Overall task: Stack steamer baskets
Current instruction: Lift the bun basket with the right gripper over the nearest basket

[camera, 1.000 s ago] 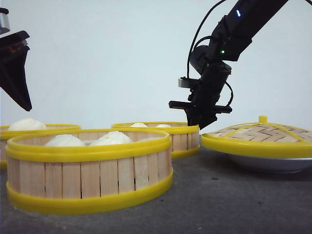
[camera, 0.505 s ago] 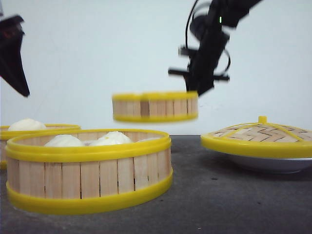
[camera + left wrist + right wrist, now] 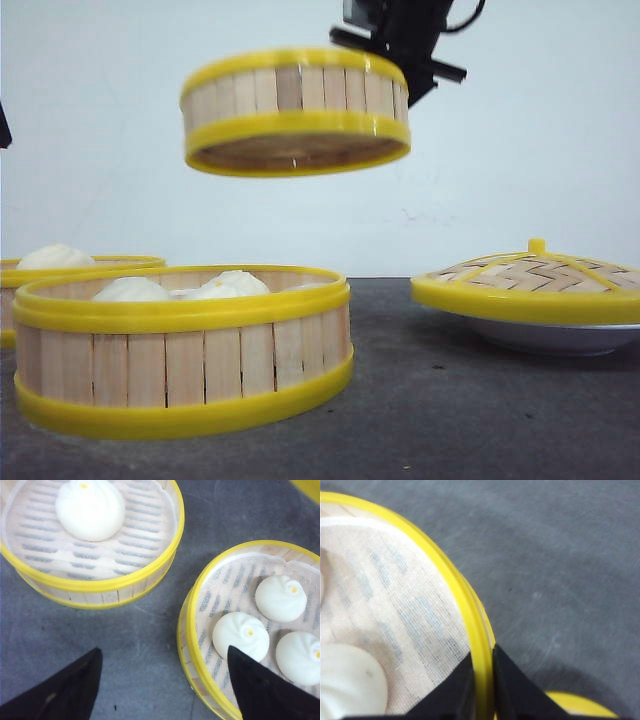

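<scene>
High over the table hangs one steamer basket [image 3: 297, 110], tilted so its underside shows. My right gripper [image 3: 404, 70] is shut on its yellow rim [image 3: 454, 587] at the right side, one finger inside and one outside. A cloth liner and two white buns [image 3: 345, 682] lie in it. A second steamer basket [image 3: 180, 350] with three buns [image 3: 241, 635] stands near the front. A third steamer basket [image 3: 60, 268] with one bun [image 3: 90, 509] stands at the far left. My left gripper [image 3: 162, 685] hovers open above the gap between these two, holding nothing.
At the right a domed woven lid [image 3: 530, 280] with a yellow rim and knob rests on a white plate [image 3: 550, 338]. The table top [image 3: 450, 420] is dark grey. A white wall stands behind.
The right gripper has lifted its basket from the table at the back to high up, and closer and more to the left. The left arm has risen almost out of the front view.
</scene>
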`<control>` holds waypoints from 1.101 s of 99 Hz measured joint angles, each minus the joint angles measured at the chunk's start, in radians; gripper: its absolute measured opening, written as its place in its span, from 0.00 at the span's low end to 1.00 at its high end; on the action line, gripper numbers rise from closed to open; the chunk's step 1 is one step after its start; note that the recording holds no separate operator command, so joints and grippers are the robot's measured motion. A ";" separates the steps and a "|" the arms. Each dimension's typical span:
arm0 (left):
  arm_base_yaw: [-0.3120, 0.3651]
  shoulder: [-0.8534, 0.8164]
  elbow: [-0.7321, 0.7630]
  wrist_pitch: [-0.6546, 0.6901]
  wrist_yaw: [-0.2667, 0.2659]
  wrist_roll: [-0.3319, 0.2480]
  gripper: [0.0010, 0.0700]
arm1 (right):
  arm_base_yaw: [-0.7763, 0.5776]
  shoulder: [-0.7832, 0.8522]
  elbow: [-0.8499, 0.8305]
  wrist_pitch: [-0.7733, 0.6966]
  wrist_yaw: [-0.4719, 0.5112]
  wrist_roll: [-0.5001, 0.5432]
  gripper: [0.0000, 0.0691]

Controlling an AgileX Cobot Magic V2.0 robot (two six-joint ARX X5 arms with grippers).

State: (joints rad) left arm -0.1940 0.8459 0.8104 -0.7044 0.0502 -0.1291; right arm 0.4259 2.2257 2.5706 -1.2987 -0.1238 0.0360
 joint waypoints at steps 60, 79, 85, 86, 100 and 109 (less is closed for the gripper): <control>0.000 -0.016 0.000 -0.049 -0.002 0.019 0.67 | 0.204 -0.198 -0.123 -0.052 0.106 -0.003 0.04; 0.000 -0.021 0.000 -0.051 -0.002 0.033 0.67 | 0.228 -0.394 -0.370 -0.045 0.196 -0.003 0.04; 0.000 -0.025 0.000 -0.051 -0.002 0.035 0.67 | 0.234 -0.462 -0.494 -0.022 0.190 -0.004 0.04; 0.000 -0.026 0.000 -0.051 -0.002 0.036 0.67 | 0.235 -0.473 -0.515 -0.013 0.188 -0.004 0.04; 0.000 -0.029 0.000 -0.051 -0.002 0.037 0.67 | 0.237 -0.628 -0.818 0.197 0.152 -0.006 0.04; 0.000 -0.029 0.000 -0.051 -0.002 0.037 0.67 | 0.237 -0.700 -0.962 0.304 0.148 -0.006 0.04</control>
State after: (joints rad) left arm -0.1940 0.8169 0.8104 -0.7559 0.0483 -0.0925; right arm 0.6628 1.5257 1.6089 -0.9943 0.0242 0.0299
